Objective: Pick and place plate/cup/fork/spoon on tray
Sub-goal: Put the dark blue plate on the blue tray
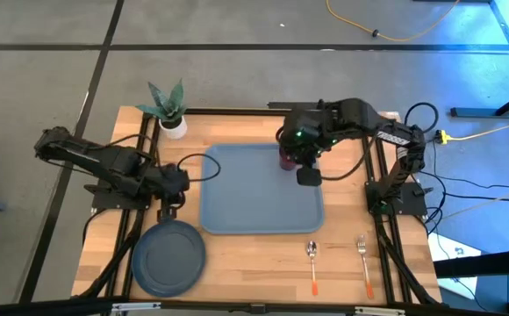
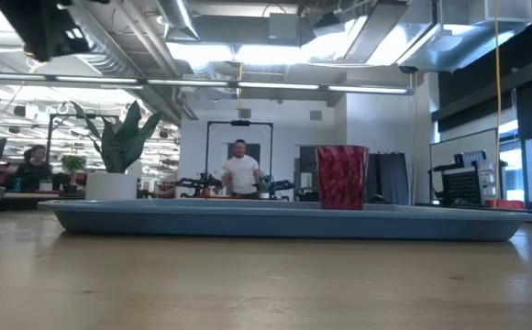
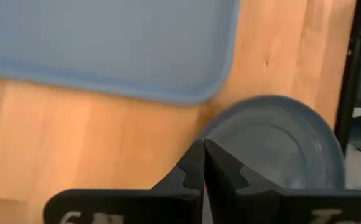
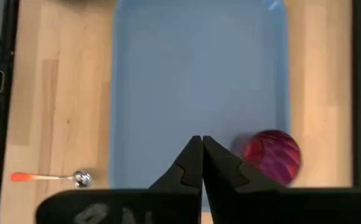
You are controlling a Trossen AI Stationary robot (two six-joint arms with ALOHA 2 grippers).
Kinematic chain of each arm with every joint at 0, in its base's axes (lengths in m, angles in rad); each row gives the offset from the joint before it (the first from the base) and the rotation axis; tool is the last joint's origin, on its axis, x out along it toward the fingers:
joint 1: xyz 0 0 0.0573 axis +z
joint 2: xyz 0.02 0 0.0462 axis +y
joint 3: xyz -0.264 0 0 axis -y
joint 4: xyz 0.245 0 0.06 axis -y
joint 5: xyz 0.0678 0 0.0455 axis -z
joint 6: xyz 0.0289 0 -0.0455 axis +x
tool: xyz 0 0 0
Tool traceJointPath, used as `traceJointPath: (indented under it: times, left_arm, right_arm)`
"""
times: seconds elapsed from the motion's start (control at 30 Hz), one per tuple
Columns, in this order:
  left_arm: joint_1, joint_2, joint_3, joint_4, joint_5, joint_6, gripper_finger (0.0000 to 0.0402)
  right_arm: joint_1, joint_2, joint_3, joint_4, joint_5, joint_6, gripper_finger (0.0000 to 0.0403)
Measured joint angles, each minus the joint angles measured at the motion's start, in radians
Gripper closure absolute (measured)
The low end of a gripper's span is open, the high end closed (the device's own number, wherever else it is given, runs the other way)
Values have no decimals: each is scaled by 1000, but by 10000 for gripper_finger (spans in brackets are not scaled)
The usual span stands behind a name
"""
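The light blue-grey tray lies in the middle of the table. The dark red cup stands upright on the tray's floor near its far right corner; it also shows in the low view and the right wrist view. My right gripper is shut and empty above the tray, just beside the cup. The grey-blue plate lies flat on the table at the near left. My left gripper is shut and empty above the plate's far rim. The spoon and the fork lie on the table near the front edge, right of the plate.
A white pot with a green plant stands at the table's far left corner. Black frame rails run along the table's left and right sides. A yellow cable lies on the floor beyond the right edge. People show in the room behind.
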Motion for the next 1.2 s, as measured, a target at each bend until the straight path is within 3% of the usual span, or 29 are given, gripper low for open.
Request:
traceJointPath:
  times: [0.17, 0.33, 0.63, 1.2]
  left_arm:
    - [-63, 2, 0, -34, 1, -55, 399]
    - [-83, 2, -14, -63, 10, -93, 371]
    - [-83, 2, -178, -44, 126, -74, 330]
    - [-82, 2, -430, 210, 146, 31, 333]
  right_arm:
    - [35, 0, -34, 79, 1, 37, 393]
    - [64, 0, -37, 100, -1, 87, 393]
    - [97, 0, -37, 103, 0, 121, 393]
    - [107, 1, -37, 127, 0, 116, 393]
